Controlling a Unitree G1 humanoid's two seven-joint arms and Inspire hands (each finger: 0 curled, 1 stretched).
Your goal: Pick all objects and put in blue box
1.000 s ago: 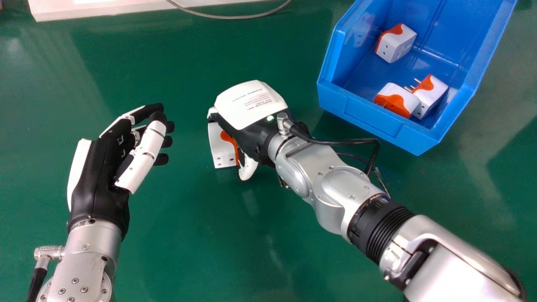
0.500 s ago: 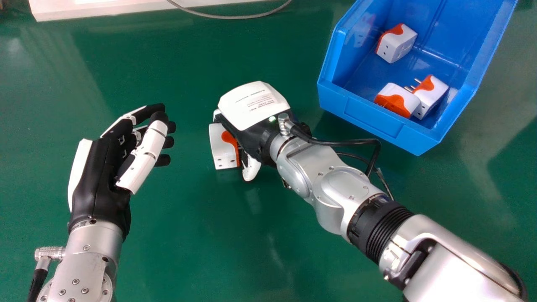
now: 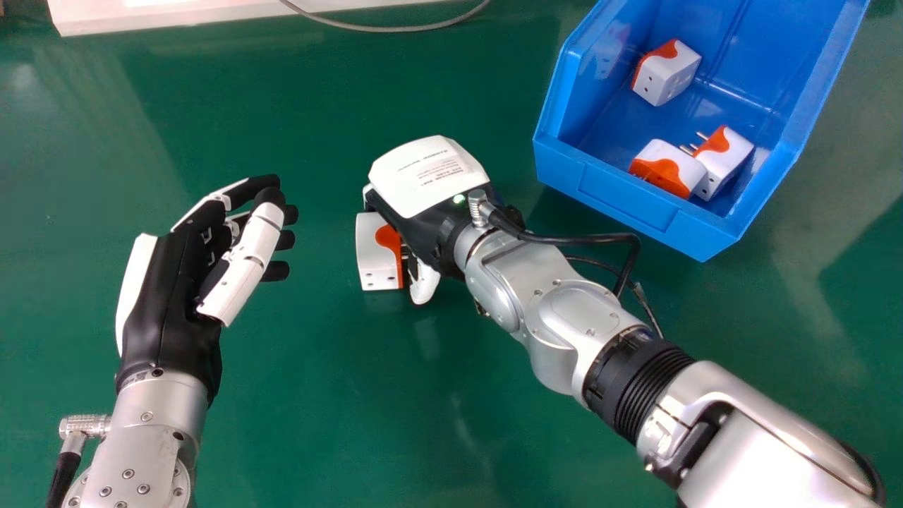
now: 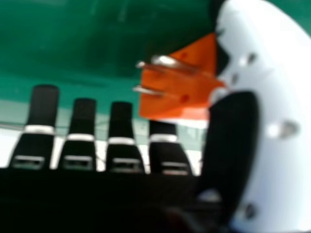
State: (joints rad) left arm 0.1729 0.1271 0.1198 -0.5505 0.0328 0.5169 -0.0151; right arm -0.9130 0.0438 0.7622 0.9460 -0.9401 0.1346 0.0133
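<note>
Right robot hand [image 3: 427, 176] and plug adapter [image 3: 375, 254] have edged rightward in the head view; straight fingers stand open beside the adapter.

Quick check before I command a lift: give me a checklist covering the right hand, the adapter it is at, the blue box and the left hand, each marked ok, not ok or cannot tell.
1. Right hand at the plug adapter: ok.
2. Grip secure: cannot tell; its fingers look straight, contact unclear.
3. Adapter off the green table: cannot tell.
4. Room in the blue box: ok, bare floor beside three adapters.
5. Left hand away from adapter and box: ok.
</note>
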